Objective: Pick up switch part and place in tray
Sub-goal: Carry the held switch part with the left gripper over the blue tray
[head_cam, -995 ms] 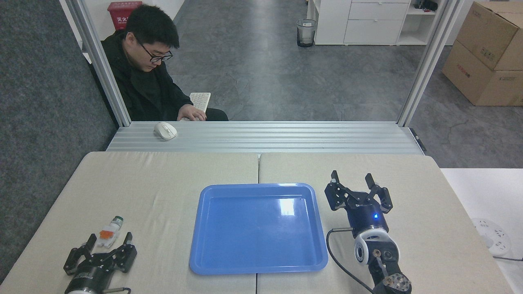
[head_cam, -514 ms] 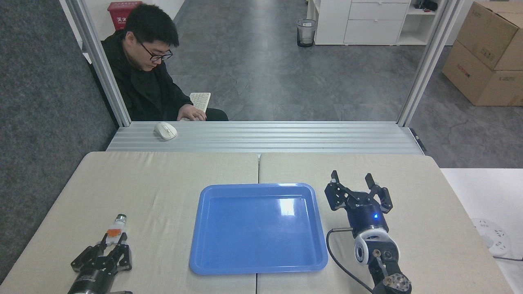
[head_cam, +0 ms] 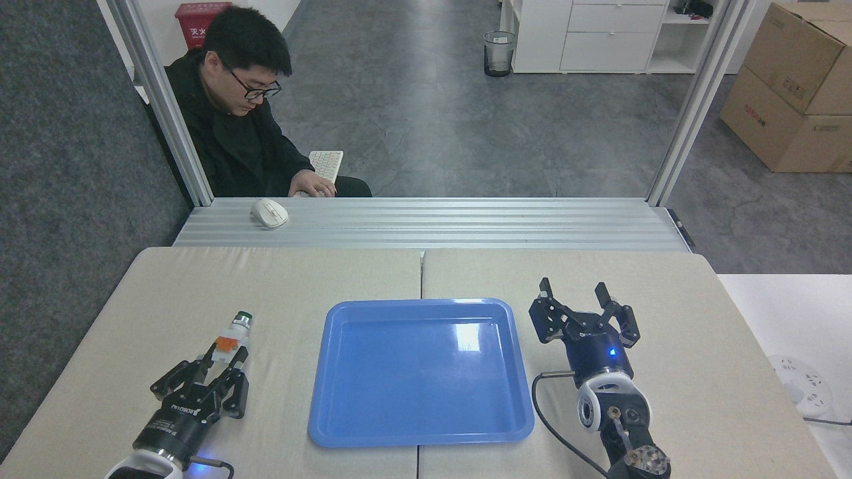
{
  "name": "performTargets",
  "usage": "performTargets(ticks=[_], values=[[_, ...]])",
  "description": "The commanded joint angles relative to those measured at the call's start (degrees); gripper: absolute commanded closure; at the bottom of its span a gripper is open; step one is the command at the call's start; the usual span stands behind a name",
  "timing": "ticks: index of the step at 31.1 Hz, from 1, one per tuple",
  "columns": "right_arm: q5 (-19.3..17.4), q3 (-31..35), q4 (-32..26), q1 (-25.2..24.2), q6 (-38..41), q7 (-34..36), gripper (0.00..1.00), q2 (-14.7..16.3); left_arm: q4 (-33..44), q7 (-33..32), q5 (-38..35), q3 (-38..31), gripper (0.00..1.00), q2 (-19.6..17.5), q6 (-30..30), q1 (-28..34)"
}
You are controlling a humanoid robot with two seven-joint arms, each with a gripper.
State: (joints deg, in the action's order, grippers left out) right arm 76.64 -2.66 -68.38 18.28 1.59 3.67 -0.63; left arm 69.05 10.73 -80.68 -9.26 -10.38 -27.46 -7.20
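Head view: left gripper (head_cam: pixel 223 362) is gripping the switch part (head_cam: pixel 229 339) between its jaws; carrying to the tray (head_cam: pixel 419 436), beside them, remains.

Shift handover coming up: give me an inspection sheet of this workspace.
Surface: beige padded table, seam down the middle.
Job's things: switch part clamped in the left tool, left of the tray; tray holds nothing.
Clutter: nothing seen on the table.
Grippers: left tool shut on the switch part; right tool open, right of the tray.
Cables: black cable at the right arm.
Surroundings: person seated behind the rail, mouse, cardboard boxes.
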Motion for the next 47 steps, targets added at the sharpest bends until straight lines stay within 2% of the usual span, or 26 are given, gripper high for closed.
performTargets(ticks=[1, 5, 10, 13, 15, 24, 26, 28, 29, 32, 34, 41, 47], values=[[0.1, -0.1, 0.0, 0.0, 0.0, 0.0, 0.00, 0.1, 22.4, -2.3, -0.5, 12.6, 1.00, 4.3, -2.5, -1.9], [0.1, -0.1, 0.0, 0.0, 0.0, 0.0, 0.00, 0.1, 18.5, -7.4, -4.4, 17.8, 1.00, 7.8, -1.1, -5.2], [0.1, -0.2, 0.0, 0.0, 0.0, 0.0, 0.00, 0.1, 8.6, -9.1, -20.6, 21.7, 1.00, 14.5, 0.0, -7.5], [0.1, -0.1, 0.0, 0.0, 0.1, 0.0, 0.00, 0.1, 5.9, -9.1, -27.6, 23.5, 1.00, 16.3, 0.1, -7.5], [0.1, -0.1, 0.0, 0.0, 0.0, 0.0, 0.00, 0.0, 5.3, -9.4, -29.4, 24.3, 1.00, 16.7, 0.2, -7.4], [0.1, -0.1, 0.0, 0.0, 0.0, 0.0, 0.00, 0.0, 5.6, -9.8, -29.5, 24.4, 0.99, 16.8, 0.0, -7.0], [0.1, -0.1, 0.0, 0.0, 0.0, 0.0, 0.00, 0.1, 5.8, -9.8, -29.5, 24.4, 0.89, 16.8, 0.0, -7.0], [0.1, -0.1, 0.0, 0.0, 0.0, 0.0, 0.00, 0.0, 5.8, -9.8, -29.5, 24.4, 0.73, 16.8, 0.0, -7.0], [0.1, -0.1, 0.0, 0.0, 0.0, 0.0, 0.00, 0.0, 5.9, -9.8, -29.5, 24.4, 0.70, 16.8, 0.0, -7.0], [0.2, -0.1, 0.0, 0.0, 0.0, 0.0, 0.00, 0.0, 6.1, -9.8, -29.4, 24.4, 0.67, 16.8, 0.0, -6.8], [0.1, -0.1, 0.0, 0.0, 0.0, 0.0, 0.00, 0.0, 6.2, -9.7, -29.4, 24.4, 0.61, 16.8, 0.0, -6.5], [0.1, -0.1, 0.0, 0.0, 0.0, 0.0, 0.00, 0.0, 6.4, -9.6, -29.2, 24.4, 0.49, 16.8, 0.1, -5.7], [0.1, -0.1, 0.0, 0.0, 0.0, 0.0, 0.00, -0.1, 7.2, -9.6, -28.8, 24.1, 0.46, 16.8, 0.3, -5.5]])
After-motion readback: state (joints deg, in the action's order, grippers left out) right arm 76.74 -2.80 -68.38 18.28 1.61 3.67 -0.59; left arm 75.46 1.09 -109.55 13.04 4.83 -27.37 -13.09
